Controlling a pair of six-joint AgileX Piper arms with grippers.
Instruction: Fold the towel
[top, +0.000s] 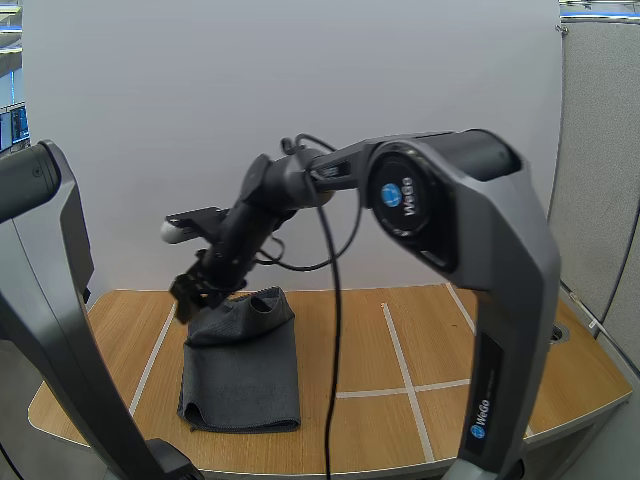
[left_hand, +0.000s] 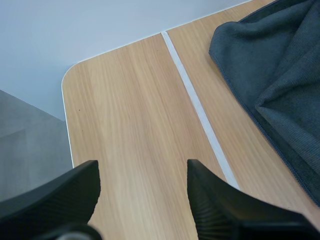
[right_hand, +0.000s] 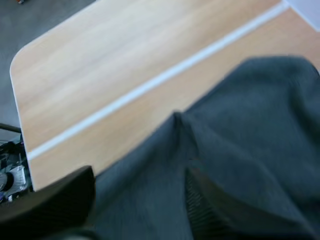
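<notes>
1. Left wrist view: left gripper (left_hand: 142, 171) fingers wide apart, holding nothing, over bare table (left_hand: 125, 115) beside a white tape line (left_hand: 200, 112); towel (left_hand: 270, 75) nearby.
2. High view, left of centre: right gripper (top: 203, 288) at the towel's far corner, fingers spread over the cloth.
3. Towel is dark grey, folded, far end humped.

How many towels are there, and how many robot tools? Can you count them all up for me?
Towels: 1, the dark grey towel on the table.
Tools: 2, the left tool and the right tool.
Total: 3
</notes>
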